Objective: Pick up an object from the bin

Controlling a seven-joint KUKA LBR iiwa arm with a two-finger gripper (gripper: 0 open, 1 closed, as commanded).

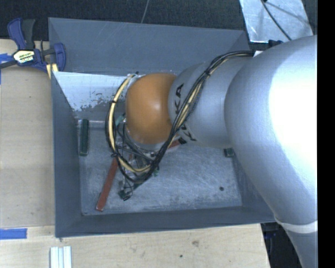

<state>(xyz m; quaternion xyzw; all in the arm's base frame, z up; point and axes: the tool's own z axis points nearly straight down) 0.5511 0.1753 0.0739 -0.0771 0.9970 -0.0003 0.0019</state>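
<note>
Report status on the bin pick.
Gripper low over bin floor, close beside reddish-brown stick. Dark green bar apart, by view-left wall. No obstruction seen.

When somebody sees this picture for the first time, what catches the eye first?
The big silver arm with its orange cover reaches over the bin's middle from the right. Near it, a reddish-brown stick lies slanted at the floor's lower left, and a dark slim bar by the left wall.

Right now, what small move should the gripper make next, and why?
Probably a slight shift toward the view's left: the gripper hangs low just right of the long reddish-brown stick, not over it. The flat dark green bar lies farther off.
</note>
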